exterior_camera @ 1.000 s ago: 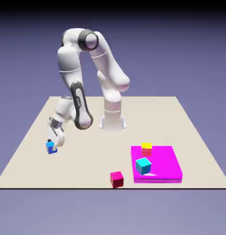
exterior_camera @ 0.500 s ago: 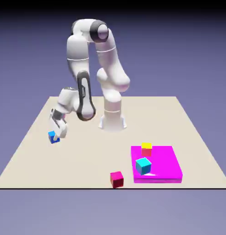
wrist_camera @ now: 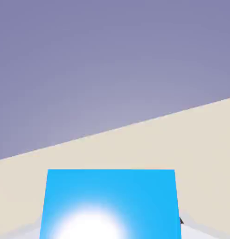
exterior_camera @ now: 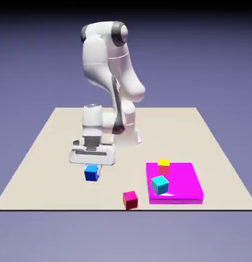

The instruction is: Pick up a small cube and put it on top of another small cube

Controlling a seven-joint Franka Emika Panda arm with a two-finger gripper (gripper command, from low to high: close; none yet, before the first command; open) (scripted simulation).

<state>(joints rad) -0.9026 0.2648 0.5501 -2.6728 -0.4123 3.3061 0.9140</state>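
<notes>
The small bright blue cube (exterior_camera: pixel 91 173) hangs just above the table, left of the middle, with my gripper (exterior_camera: pixel 92 168) shut on it from above. In the hand view this blue cube (wrist_camera: pixel 110 203) fills the bottom middle and hides my fingertips. A cyan cube (exterior_camera: pixel 159 184) lies on the magenta slab, to the exterior view's right of my gripper. A yellow-topped cube (exterior_camera: pixel 163 166) sits at the slab's far edge. The crimson cube (exterior_camera: pixel 130 199) rests on the table near the front edge, between the gripper and the slab.
The magenta slab (exterior_camera: pixel 185 185) is a low raised platform at the front right of the beige table (exterior_camera: pixel 41 153). The arm's base stands at the table's far middle. The hand view shows beige table and violet backdrop beyond the cube.
The gripper shut on the blue cube at the table's left, lifted it and carried it toward the exterior view's right and front. The hand has turned to point down and toward the table's front edge.
</notes>
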